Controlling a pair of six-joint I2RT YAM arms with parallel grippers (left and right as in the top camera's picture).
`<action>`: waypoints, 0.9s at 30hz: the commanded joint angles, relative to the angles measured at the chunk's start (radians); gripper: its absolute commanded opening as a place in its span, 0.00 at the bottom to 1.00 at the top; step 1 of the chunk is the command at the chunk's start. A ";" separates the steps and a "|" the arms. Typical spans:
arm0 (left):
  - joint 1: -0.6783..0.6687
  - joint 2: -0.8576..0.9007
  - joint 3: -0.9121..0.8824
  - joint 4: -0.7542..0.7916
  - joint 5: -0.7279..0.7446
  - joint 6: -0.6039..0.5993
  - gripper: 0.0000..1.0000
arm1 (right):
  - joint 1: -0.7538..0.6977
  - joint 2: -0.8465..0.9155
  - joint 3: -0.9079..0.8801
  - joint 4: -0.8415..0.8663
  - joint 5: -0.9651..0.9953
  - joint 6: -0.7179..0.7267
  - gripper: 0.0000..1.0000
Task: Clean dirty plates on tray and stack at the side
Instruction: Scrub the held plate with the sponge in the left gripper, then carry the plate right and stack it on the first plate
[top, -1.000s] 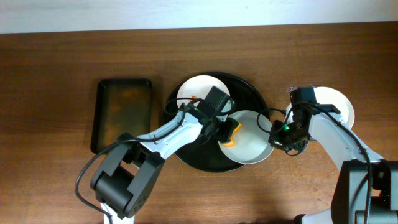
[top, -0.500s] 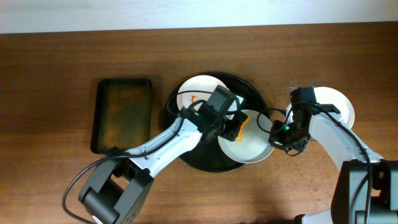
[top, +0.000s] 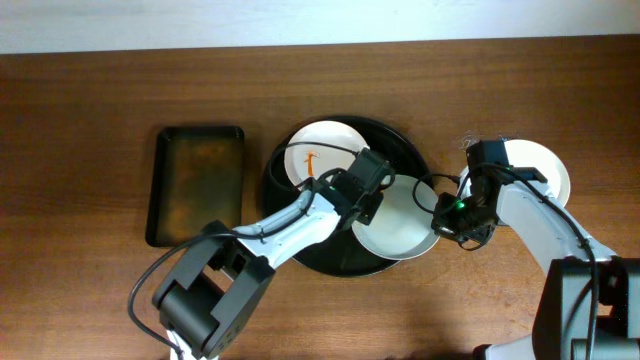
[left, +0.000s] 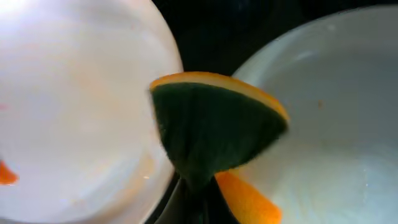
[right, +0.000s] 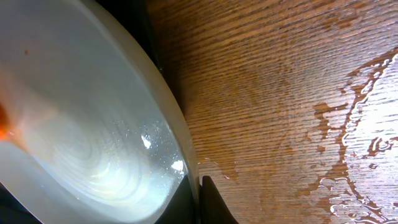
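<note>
A round black tray (top: 305, 255) holds two white plates. The far plate (top: 325, 148) carries orange smears. The near plate (top: 398, 230) lies tilted over the tray's right rim. My left gripper (top: 368, 195) is shut on an orange-and-green sponge (left: 217, 134), which sits at the near plate's left rim, between the two plates. My right gripper (top: 440, 215) is shut on the near plate's right rim (right: 186, 152). A clean white plate (top: 545, 165) lies on the table at the right.
A dark rectangular tray (top: 197, 180) lies on the table to the left of the round tray. Water streaks (right: 367, 124) wet the wood beside the right gripper.
My left gripper has carried the sponge from the near plate's middle up and left to its rim. The right arm has held the plate still.
</note>
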 joint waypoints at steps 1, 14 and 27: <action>0.016 -0.006 0.071 -0.006 -0.096 0.020 0.00 | -0.004 -0.002 -0.008 -0.011 0.051 -0.008 0.04; 0.325 -0.349 0.081 -0.408 0.081 -0.113 0.01 | 0.008 -0.069 0.144 -0.077 0.179 -0.064 0.04; 0.471 -0.350 0.079 -0.463 0.200 -0.113 0.00 | 0.667 -0.150 0.241 -0.158 1.205 0.110 0.04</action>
